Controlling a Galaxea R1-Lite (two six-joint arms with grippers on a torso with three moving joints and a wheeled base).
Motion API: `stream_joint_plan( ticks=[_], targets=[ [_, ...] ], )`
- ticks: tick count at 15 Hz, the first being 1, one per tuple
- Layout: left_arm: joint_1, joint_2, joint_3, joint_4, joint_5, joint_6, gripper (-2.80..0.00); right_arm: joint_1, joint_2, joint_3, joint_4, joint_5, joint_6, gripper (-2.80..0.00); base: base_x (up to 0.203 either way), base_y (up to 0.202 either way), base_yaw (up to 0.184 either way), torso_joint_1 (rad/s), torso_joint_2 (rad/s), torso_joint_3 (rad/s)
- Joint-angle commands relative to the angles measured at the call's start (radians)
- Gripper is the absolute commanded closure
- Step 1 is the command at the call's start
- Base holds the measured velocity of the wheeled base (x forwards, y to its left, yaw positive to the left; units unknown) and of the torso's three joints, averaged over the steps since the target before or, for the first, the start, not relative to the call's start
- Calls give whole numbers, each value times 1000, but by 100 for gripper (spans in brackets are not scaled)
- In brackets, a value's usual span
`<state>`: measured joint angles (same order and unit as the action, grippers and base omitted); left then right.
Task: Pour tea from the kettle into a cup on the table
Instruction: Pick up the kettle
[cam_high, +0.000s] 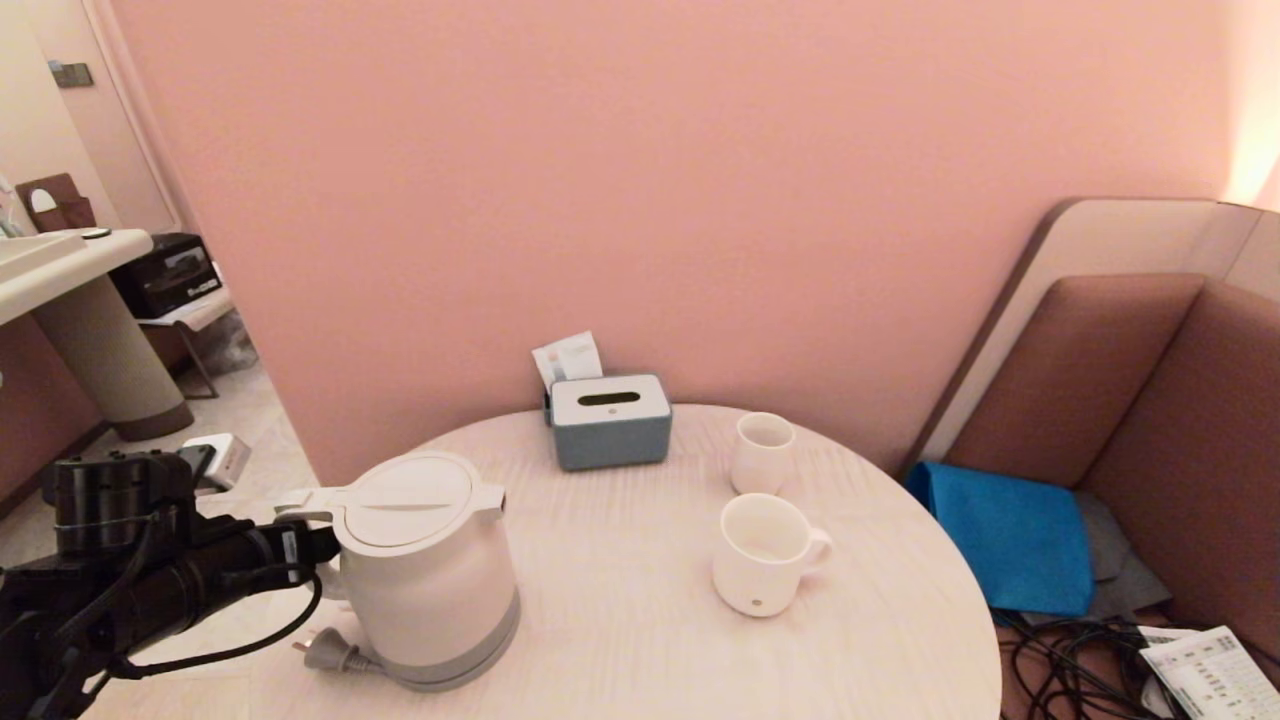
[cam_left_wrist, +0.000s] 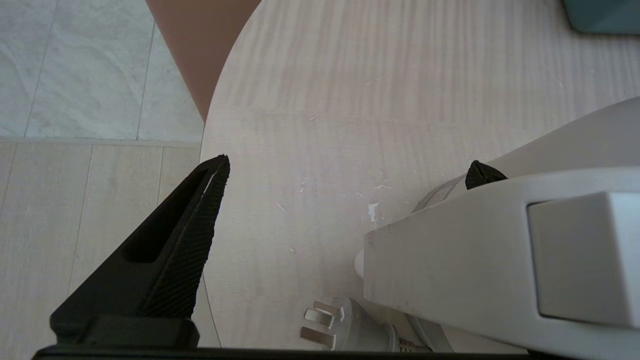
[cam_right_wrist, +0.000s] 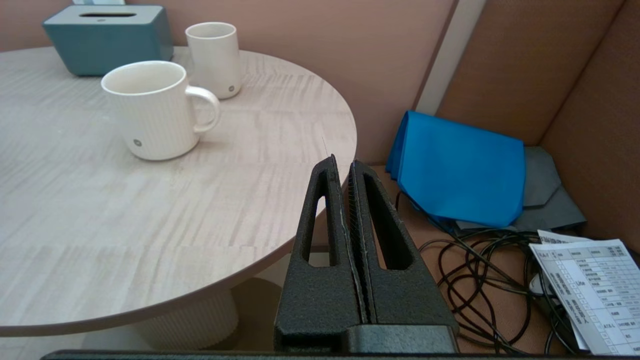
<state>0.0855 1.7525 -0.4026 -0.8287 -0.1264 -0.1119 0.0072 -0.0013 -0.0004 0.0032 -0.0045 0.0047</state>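
On the near-left part of the round, pale wood-grain tabletop (cam_high: 620, 590), seen from my head camera, the large white plastic electric kettle (cam_high: 425, 570) sits on its grey round base with its loose plug (cam_high: 322, 652) lying just beside it, and my left gripper (cam_high: 318, 545) is at the loop handle side, plainly seen to the left of the kettle body. The wide white ceramic mug with a side handle (cam_high: 765, 552) stands well to the right, with a smaller handleless white cup (cam_high: 763, 452) behind it and a grey-blue tissue box (cam_high: 610, 420) further back. I judge the risks to be a grip that closes off-centre on the handle, so the kettle twists or drags its base, and the cord and plug snagging as I lift. From my left wrist camera, my jaws stand wide apart: one black finger (cam_left_wrist: 170, 250) hangs over the table's edge, the tip of the other (cam_left_wrist: 481, 174) just shows past the white handle (cam_left_wrist: 475, 250), which lies between them; I hold nothing yet, and I cannot tell whether the far finger touches the kettle. From my right wrist camera, my right gripper (cam_right_wrist: 344, 167) is pressed closed on nothing, parked beside the table's edge, above black cables (cam_right_wrist: 475, 280) on the bench seat.
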Motion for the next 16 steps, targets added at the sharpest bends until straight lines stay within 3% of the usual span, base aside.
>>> stream_joint_plan(
  ticks=[1,3,4,7,8,9,16],
  targets=[
    [-1,-7,-5,-4,-1,-2,-280,0,1,-1,0,0,0,0,0,0,0,0,0,0],
    [-1,-8,1,-4,0,1,-280,0,1,0,0,0,0,0,0,0,0,0,0,0],
    [-1,-6,2,-4,1,4,0,0,1,0,0,0,0,0,0,0,0,0,0,0],
    [0,-8,2,-4,2,3,0,0,1,0,0,0,0,0,0,0,0,0,0,0],
    [0,-7,1,-4,2,3,-182,0,1,-1,0,0,0,0,0,0,0,0,0,0],
    [0,-7,2,-4,2,3,-280,0,1,0,0,0,0,0,0,0,0,0,0,0],
    [0,-2,4,-6,2,0,-280,0,1,0,0,0,0,0,0,0,0,0,0,0]
  ],
)
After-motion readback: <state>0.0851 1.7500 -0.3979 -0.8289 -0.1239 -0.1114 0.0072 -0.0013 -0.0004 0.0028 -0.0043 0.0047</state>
